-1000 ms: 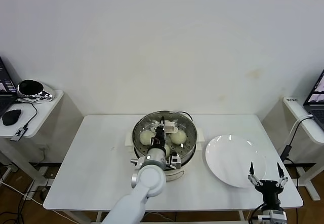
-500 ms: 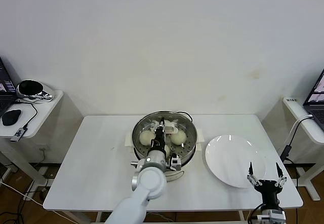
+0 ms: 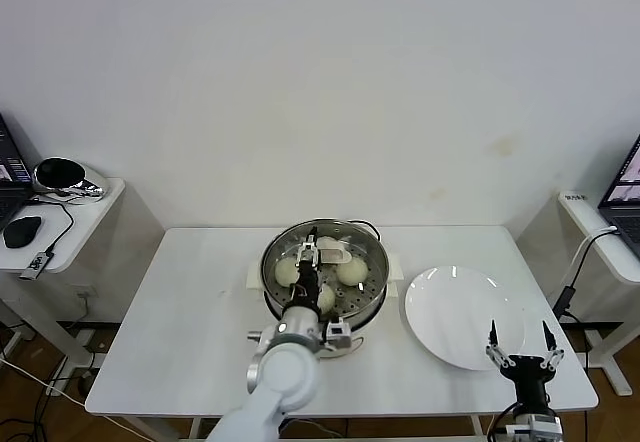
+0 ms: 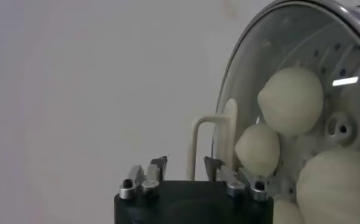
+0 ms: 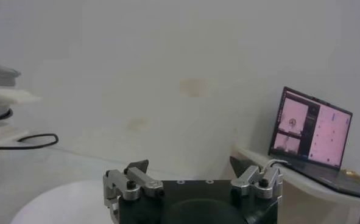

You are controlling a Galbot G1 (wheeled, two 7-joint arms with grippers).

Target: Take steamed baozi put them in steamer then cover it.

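Four small round cream-white steamed baozi [image 3: 349,270] lie inside the round shiny stainless-steel steamer [image 3: 374,297], on its perforated steel tray, and the round clear glass cover [image 4: 253,79] with its metal rim sits on top of the pot, the buns plain to see through it. The steamer stands on its cream-white base near the middle of the white table [image 3: 190,332].

The left gripper [image 3: 310,258] hovers over the cover's cream-white oblong handle [image 3: 336,254]; in the left wrist view its fingers stand apart on either side of the handle's loop, clamped on nothing. The right gripper [image 3: 520,343] waits at the near right corner of the table, just by the flat white round plate [image 3: 455,314], its fingers spread wide and empty.

Judging by how things lie, the task looks all but complete: buns in, cover on.

As for handling, the glass cover is likely fairly heavy, rigid and breakable, with a smooth surface offering no purchase; the handle at its centre is the only sensible place to take hold, and it should be lowered level so the rim seats evenly. The buns look soft and light, easily dented, so each would want a gentle pinch across its widest part, not a hard squeeze
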